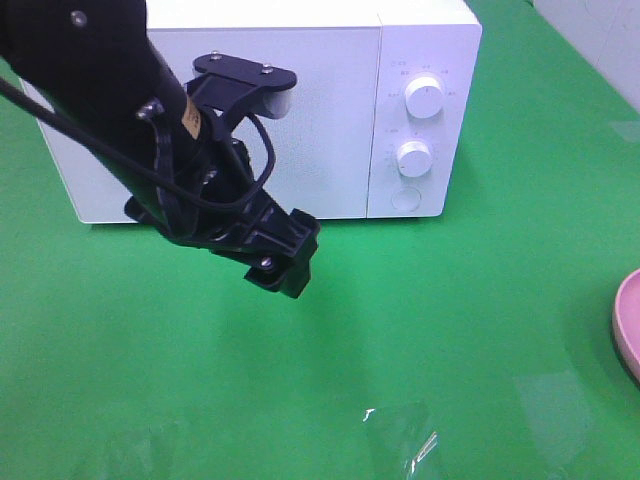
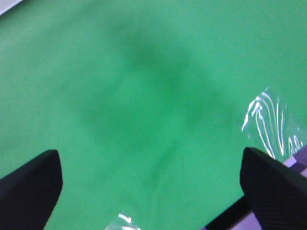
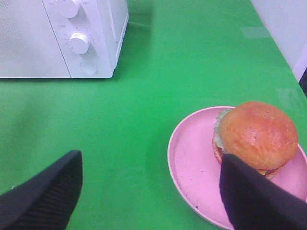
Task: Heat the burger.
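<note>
The burger, with a glossy brown bun and a green lettuce frill, sits on a pink plate on the green cloth; it shows only in the right wrist view. My right gripper hovers open over the cloth just beside the plate, one finger overlapping the plate's near rim, and holds nothing. The white microwave stands at the back with its door closed. My left gripper hangs in front of the door, above the cloth. Its fingers are spread wide and empty.
Two white knobs and a round button sit on the microwave's right panel. The plate's rim peeks in at the right edge of the high view. Shiny clear tape patches lie on the cloth near the front.
</note>
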